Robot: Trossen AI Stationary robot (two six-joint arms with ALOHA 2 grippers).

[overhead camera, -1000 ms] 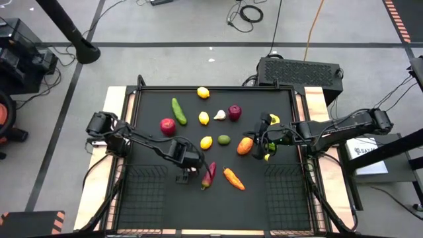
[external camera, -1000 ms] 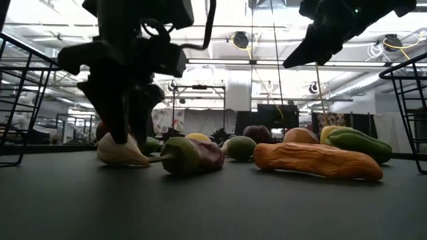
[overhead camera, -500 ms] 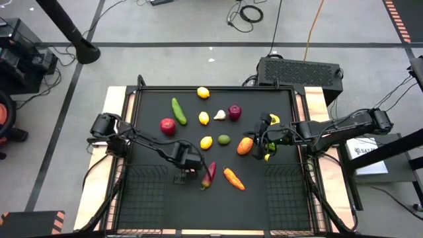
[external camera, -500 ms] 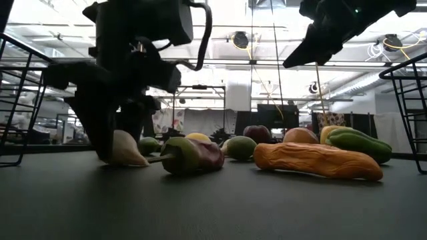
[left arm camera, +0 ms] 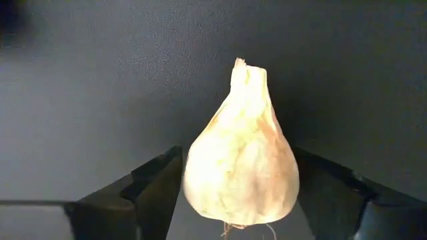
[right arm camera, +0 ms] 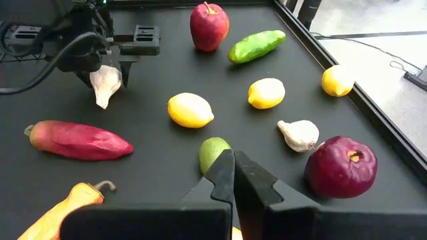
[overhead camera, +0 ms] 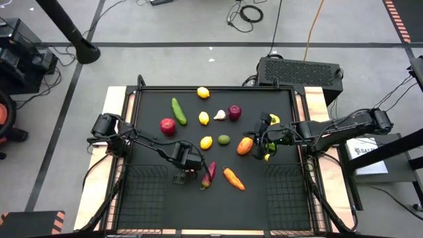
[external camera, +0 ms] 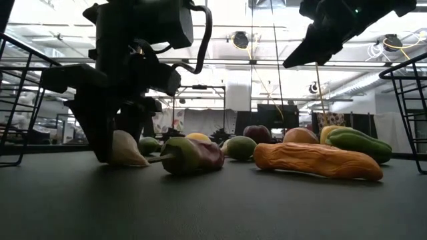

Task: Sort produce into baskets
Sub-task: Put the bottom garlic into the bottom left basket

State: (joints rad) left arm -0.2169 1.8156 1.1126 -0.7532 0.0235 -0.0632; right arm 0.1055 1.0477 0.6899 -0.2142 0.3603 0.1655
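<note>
Three lemons (overhead camera: 203, 92), two garlics (overhead camera: 219, 115), two baskets (overhead camera: 140, 198)

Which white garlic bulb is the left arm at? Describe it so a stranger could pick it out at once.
Find the left black wire-mesh basket; the left gripper is just off its inner far corner. The white teardrop garlic bulb lies right at that gripper, beside a red-and-green pointed pepper. The other white garlic bulb lies apart, next to a yellow lemon.
</note>
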